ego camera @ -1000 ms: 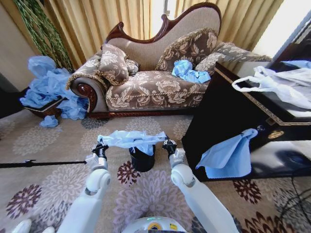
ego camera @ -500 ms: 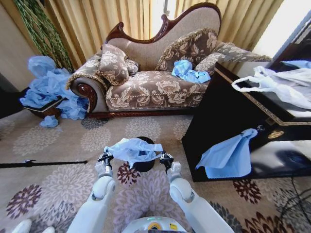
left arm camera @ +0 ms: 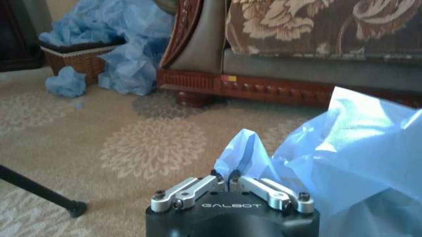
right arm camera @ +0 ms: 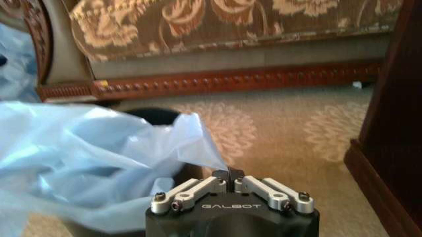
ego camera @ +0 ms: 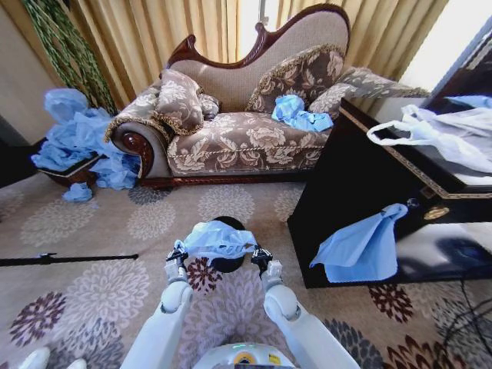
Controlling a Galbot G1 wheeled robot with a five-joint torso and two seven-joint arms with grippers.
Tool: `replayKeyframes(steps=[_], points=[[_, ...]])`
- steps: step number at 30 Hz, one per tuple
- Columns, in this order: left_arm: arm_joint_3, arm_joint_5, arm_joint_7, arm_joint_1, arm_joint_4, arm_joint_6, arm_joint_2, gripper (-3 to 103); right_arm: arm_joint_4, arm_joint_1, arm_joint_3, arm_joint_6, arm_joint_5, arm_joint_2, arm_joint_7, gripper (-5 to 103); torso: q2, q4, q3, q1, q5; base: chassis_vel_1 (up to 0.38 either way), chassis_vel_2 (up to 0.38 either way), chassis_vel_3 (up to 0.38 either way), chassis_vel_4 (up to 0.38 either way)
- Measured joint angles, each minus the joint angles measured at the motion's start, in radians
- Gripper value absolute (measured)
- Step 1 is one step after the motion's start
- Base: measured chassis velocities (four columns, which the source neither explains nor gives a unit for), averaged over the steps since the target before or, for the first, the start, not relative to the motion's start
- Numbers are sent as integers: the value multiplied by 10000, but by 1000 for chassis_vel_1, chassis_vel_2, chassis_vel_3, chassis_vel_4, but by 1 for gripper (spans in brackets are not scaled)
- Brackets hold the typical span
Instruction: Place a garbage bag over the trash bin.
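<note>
The garbage bag (ego camera: 217, 240) is a light blue film, bunched and stretched between my two grippers low over the carpet. My left gripper (ego camera: 177, 254) is shut on one edge of it, and my right gripper (ego camera: 261, 257) is shut on the opposite edge. The trash bin (ego camera: 227, 223), small and black, stands just beyond the bag, which hides its middle. In the left wrist view the left gripper (left arm camera: 228, 174) pinches a peak of the garbage bag (left arm camera: 349, 163). In the right wrist view the right gripper (right arm camera: 231, 173) nips a corner of the garbage bag (right arm camera: 86, 158), with the trash bin's rim (right arm camera: 155, 116) behind.
A patterned sofa (ego camera: 238, 138) stands behind the bin. A basket with a heap of blue bags (ego camera: 77, 142) is at the left. A dark cabinet (ego camera: 361, 184) at the right has a blue bag (ego camera: 357, 250) hanging and a white bag (ego camera: 442, 131) on top. A black rod (ego camera: 69, 259) lies on the carpet.
Both grippers have moved down and closer together, still holding the bag. The bag has gone from spread wide over the bin to bunched across its middle, uncovering the far rim.
</note>
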Motion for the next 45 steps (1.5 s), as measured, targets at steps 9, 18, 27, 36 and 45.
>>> replayKeyframes(steps=[9,18,27,36,45], points=[[54,375,399,-720,1370,-541,-286,0,-1358,517,53,236,81,398,-214,0,0,0,0,0,0,0,0,0,0],[223,967,701,-1338,2277,-976,-712,0,-2314,1022,105,418,198,518,-716,0,0,0,1,1,0,0,0,0,0],[244,1237,777,-1370,2535,-1130,-868,0,-2903,1023,120,899,47,627,-1207,0,0,-1,1,0,0,0,0,0,0],[174,1413,823,-1476,2821,-1291,-916,0,-3543,1314,71,1325,-246,837,-1571,0,0,-1,1,1,-1,0,0,0,0],[72,1434,833,-1579,2977,-1346,-849,0,-4110,1481,142,1553,-295,824,-1693,0,0,0,0,1,0,0,0,0,0]])
